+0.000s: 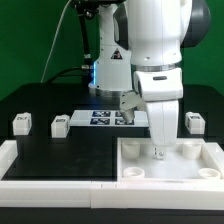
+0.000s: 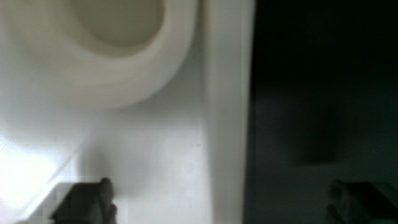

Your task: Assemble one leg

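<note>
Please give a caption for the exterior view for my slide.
Panda gripper poised low over the white panel; three loose legs stand on the black table.

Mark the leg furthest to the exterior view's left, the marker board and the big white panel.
Far-left leg (image 1: 20, 123): exterior view, on its front face.
Marker board (image 1: 103, 117): exterior view, middle of its tagged top.
White panel (image 1: 170, 181): exterior view, on its front wall.

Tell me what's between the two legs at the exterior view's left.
Nothing: the exterior view shows only bare black table between the leftmost leg and the second leg.
</note>
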